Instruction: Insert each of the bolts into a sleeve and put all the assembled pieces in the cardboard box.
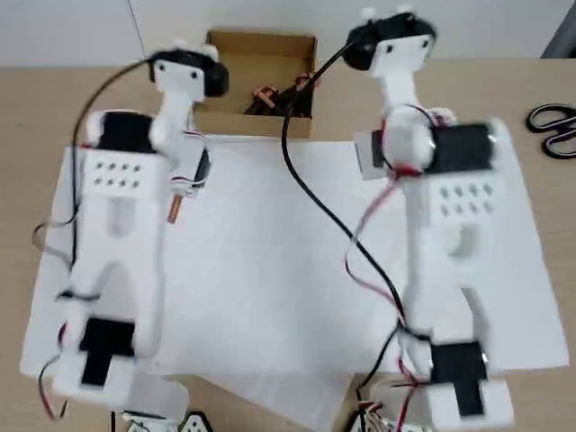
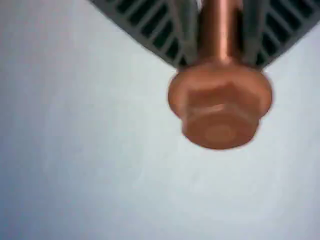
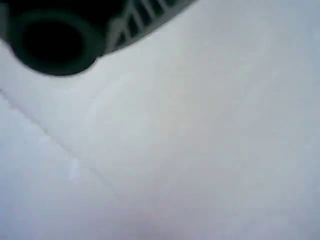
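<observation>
My left gripper hangs over the left part of the white sheet, shut on a copper bolt. In the left wrist view the bolt sits between grey ribbed fingers, its hexagonal head sticking out past them above the sheet. My right gripper is at the sheet's back edge, right of centre. Its wrist view has a black sleeve with its open end showing, beside a ribbed finger. The cardboard box stands at the back between the arms, with several copper and dark pieces inside.
A white sheet covers the wooden table between the arms. Black scissors lie at the far right. A black cable runs across the sheet from the right arm's upper part to its base.
</observation>
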`<state>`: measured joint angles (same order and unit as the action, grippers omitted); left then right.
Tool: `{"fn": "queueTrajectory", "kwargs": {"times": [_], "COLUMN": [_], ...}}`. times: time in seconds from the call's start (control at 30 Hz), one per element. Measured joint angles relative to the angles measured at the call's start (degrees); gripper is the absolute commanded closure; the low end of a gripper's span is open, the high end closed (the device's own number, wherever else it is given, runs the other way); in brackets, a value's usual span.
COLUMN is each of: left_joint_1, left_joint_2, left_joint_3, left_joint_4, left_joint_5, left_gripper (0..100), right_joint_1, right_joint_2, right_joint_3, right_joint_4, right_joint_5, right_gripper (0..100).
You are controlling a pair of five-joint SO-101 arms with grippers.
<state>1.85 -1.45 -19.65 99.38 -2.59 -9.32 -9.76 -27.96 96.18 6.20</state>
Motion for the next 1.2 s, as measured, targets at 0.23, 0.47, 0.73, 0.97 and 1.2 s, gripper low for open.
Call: {"fn": "queueTrajectory", "kwargs": {"times": [0.23, 0.47, 0.73, 0.97, 1.2], "left_joint_1": [1.41, 3.78, 3.87, 3.87, 3.87], "left_joint_2": [-17.49, -29.10, -38.68, -45.71, -51.69], "left_joint_3": [-0.09, 7.56, 24.09, 40.18, 51.16], "left_joint_4": [0.00, -0.70, -12.57, -24.62, -33.14], "left_joint_5": [8.97, 14.68, 22.59, 23.65, 23.65], "left_gripper": [99, 99, 99, 99, 99], "right_joint_1": [0.00, 0.00, 0.00, -7.65, -11.34], "right_joint_2": [-18.81, -33.05, -41.67, -48.35, -53.63], "right_joint_3": [5.71, 24.62, 51.16, 71.30, 83.96], "right_joint_4": [0.00, -2.11, -21.45, -36.66, -49.85], "right_joint_5": [0.00, 0.00, 0.00, 0.00, 0.00], "right_gripper": [99.2, 99.2, 99.2, 99.2, 99.2]}}
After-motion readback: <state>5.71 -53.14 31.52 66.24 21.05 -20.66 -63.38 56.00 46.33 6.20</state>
